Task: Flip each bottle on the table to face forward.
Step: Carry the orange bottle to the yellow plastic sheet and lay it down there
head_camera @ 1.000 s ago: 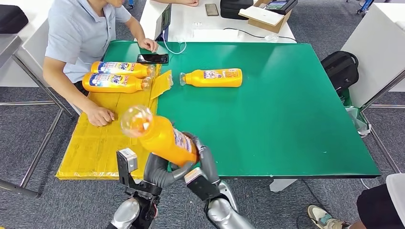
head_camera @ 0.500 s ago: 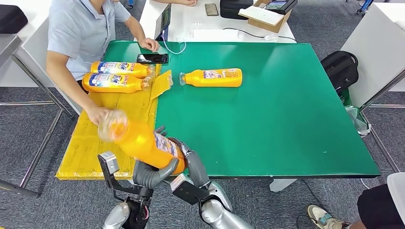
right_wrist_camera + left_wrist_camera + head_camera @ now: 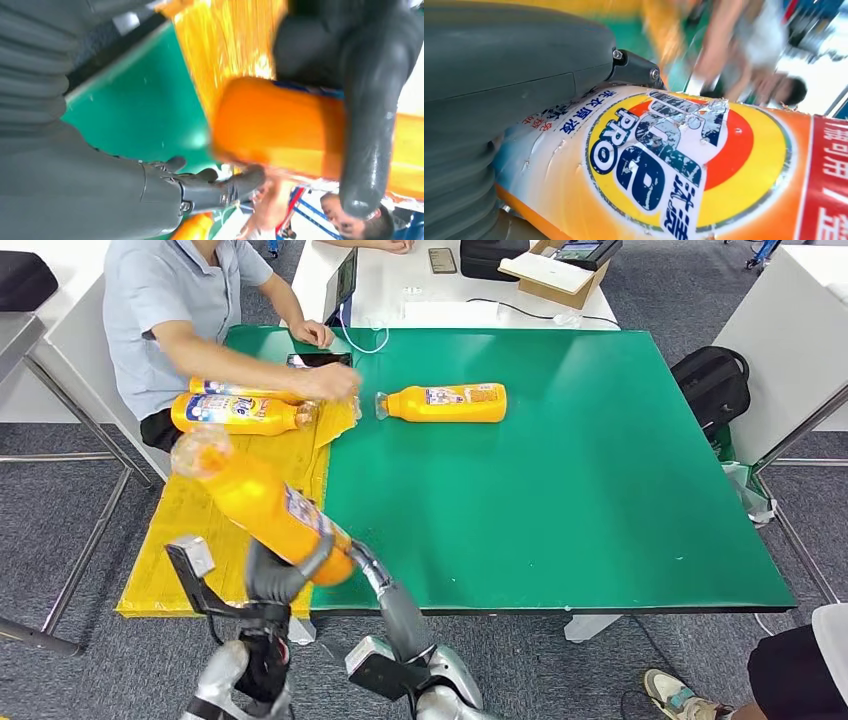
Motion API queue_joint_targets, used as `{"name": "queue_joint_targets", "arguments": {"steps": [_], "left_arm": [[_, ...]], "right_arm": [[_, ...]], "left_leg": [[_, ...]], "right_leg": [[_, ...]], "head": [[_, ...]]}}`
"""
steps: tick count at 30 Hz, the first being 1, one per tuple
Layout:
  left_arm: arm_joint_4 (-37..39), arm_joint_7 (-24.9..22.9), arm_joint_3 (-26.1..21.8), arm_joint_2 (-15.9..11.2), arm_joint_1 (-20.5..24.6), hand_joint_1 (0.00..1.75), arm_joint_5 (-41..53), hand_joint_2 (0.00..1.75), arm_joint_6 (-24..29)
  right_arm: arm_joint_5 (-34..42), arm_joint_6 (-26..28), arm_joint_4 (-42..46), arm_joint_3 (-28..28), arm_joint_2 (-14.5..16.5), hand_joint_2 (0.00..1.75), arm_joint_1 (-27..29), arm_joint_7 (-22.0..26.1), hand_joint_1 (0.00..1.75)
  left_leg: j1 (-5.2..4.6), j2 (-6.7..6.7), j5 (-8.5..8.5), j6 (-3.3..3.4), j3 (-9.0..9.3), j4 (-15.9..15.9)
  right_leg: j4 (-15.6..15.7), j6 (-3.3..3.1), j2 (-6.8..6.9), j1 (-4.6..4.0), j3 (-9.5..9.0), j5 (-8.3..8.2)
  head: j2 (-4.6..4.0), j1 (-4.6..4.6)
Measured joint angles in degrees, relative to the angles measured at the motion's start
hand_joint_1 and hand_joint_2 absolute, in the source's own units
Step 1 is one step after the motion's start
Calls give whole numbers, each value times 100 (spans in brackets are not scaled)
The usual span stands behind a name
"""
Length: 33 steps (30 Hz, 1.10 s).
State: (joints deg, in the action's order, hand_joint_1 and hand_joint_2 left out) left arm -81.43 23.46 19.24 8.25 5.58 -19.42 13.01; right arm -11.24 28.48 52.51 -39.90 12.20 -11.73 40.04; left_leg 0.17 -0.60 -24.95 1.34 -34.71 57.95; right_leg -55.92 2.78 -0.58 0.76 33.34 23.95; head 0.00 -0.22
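My left hand (image 3: 275,575) grips an orange bottle (image 3: 262,505) around its lower body, tilted over the yellow mat (image 3: 195,540) with its cap end up and to the left. Its label (image 3: 664,160) faces the left wrist camera. My right hand (image 3: 367,565) lies beside the bottle's base (image 3: 280,125) with its fingers (image 3: 220,187) stretched out and holding nothing. A second orange bottle (image 3: 447,402) lies on its side on the green table (image 3: 560,490). Two more bottles (image 3: 235,412) lie on the mat's far end.
A person sits at the table's far left corner, with one hand (image 3: 335,383) reaching across the bottles on the mat toward the lying bottle's cap. A phone (image 3: 322,359) lies behind that arm. A white desk with boxes stands behind the table, and a black bag (image 3: 712,380) sits at the right.
My left hand has swung the bottle left, out over the yellow mat. My right hand has come off the bottle. The person's hand has moved from the mat up to the bottles.
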Motion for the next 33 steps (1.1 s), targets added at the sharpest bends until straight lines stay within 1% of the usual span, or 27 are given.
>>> {"name": "queue_joint_targets", "arguments": {"steps": [2, 5, 6, 7, 9, 11, 13, 15, 17, 19, 22, 25, 26, 27, 29, 30, 31, 33], "left_arm": [[60, 206, -171, -56, 102, 175, 741, 175, 576], [131, 565, -393, -143, 217, 175, 2704, 175, 1953], [151, 567, -463, -168, 256, 175, 3330, 175, 2287], [183, 473, -540, -190, 300, 175, 3850, 175, 2475], [338, 45, -695, -230, 407, 175, 4853, 175, 2595], [638, -502, -817, -286, 561, 175, 5912, 175, 2584], [1099, -997, -876, -369, 792, 175, 6874, 175, 2440], [1737, -1435, -885, -451, 1104, 175, 7680, 175, 2217], [2455, -1807, -875, -504, 1461, 175, 8277, 175, 1936], [3167, -2125, -854, -542, 1806, 175, 8640, 175, 1539], [4084, -2457, -835, -571, 2307, 175, 8796, 175, 975], [4653, -2585, -834, -575, 2706, 172, 8799, 175, 752], [4788, -2607, -834, -576, 2794, 155, 8789, 175, 712], [4904, -2636, -835, -576, 2874, 121, 8766, 175, 666], [5107, -2698, -842, -580, 3010, 36, 8704, 175, 581], [5188, -2693, -851, -584, 3062, 10, 8664, 175, 565], [5253, -2631, -869, -593, 3098, 0, 8598, 175, 553], [5342, -2233, -973, -609, 3132, 0, 8253, 175, 442]], "right_arm": [[154, 15, 193, -34, -66, 0, 126, 0, 0], [286, 64, 523, -52, -202, 0, 305, 0, 0], [287, 111, 628, -52, -248, 0, 362, 0, 0], [280, 158, 720, -52, -289, 0, 414, 0, 0], [296, 181, 854, -51, -352, 0, 494, 0, 0], [342, 87, 927, -48, -396, 0, 543, 0, 0], [385, -67, 963, -44, -415, 0, 569, 0, 0], [422, -232, 982, -43, -415, 0, 577, 0, 0], [458, -372, 991, -43, -409, 0, 576, 0, 0], [491, -483, 991, -42, -397, 0, 574, 0, 0], [514, -611, 991, -41, -380, 0, 572, 0, 0], [522, -669, 991, -40, -361, 0, 569, 0, 0], [527, -681, 991, -39, -354, 0, 569, 0, 0], [538, -698, 991, -37, -350, 0, 569, 0, 0], [569, -735, 991, -20, -344, 0, 572, 0, 0], [587, -751, 991, -4, -340, 0, 576, 0, 0], [602, -765, 991, 15, -336, 0, 582, 0, 0], [627, -805, 991, 53, -331, 0, 600, 0, 0]], "left_leg": [[1, 1, 0, 0, 0, 0], [0, -1, 0, 0, 0, 0], [-1, -6, 0, 0, -1, 0], [-1, -11, 0, 0, -1, 0], [-2, -11, 0, 0, -1, 0], [-2, -5, 0, 0, 0, 0], [-2, -4, 2, -2, 1, 0], [-1, -4, 7, -6, 3, 0], [-1, -2, 11, -10, 3, 0], [0, 1, 13, -11, 4, 0], [0, -13, 13, -12, 6, 0], [-1, -31, 12, -13, 16, -1], [-1, -30, 11, -13, 18, -1], [-1, -30, 11, -14, 20, -2], [-1, -30, 12, -15, 24, -3], [-1, -29, 12, -16, 28, -3], [-1, -28, 14, -18, 32, -4], [-1, -26, 18, -24, 38, -4]], "right_leg": [[-1, 0, -1, 0, 0, 0], [-1, 0, -1, 1, 0, 0], [0, 0, 1, 2, -1, 1], [0, 0, 2, 2, -2, 1], [1, 0, 2, 3, -2, 2], [2, -1, 1, 3, -1, 1], [2, -1, 1, 2, 0, 0], [0, -2, 1, 2, -1, -1], [-3, -3, 1, 1, -2, -2], [-6, -2, 0, 1, -2, -3], [-8, -2, 6, 2, -11, -2], [-8, -2, 19, 2, -27, 1], [-7, -3, 19, 2, -28, 1], [-7, -3, 19, 2, -29, 2], [-7, -4, 19, 1, -32, 1], [-8, -5, 18, 1, -34, 0], [-9, -6, 18, 1, -35, -1], [-12, -8, 17, 1, -35, -2]], "head": [[0, 1], [0, 1], [0, 1], [0, 1], [0, 2], [0, 2], [0, 2], [0, 2], [0, 2], [0, 2], [0, 2], [0, 3], [0, 2], [0, 2], [0, 2], [0, 1], [0, 1], [0, 1]]}}
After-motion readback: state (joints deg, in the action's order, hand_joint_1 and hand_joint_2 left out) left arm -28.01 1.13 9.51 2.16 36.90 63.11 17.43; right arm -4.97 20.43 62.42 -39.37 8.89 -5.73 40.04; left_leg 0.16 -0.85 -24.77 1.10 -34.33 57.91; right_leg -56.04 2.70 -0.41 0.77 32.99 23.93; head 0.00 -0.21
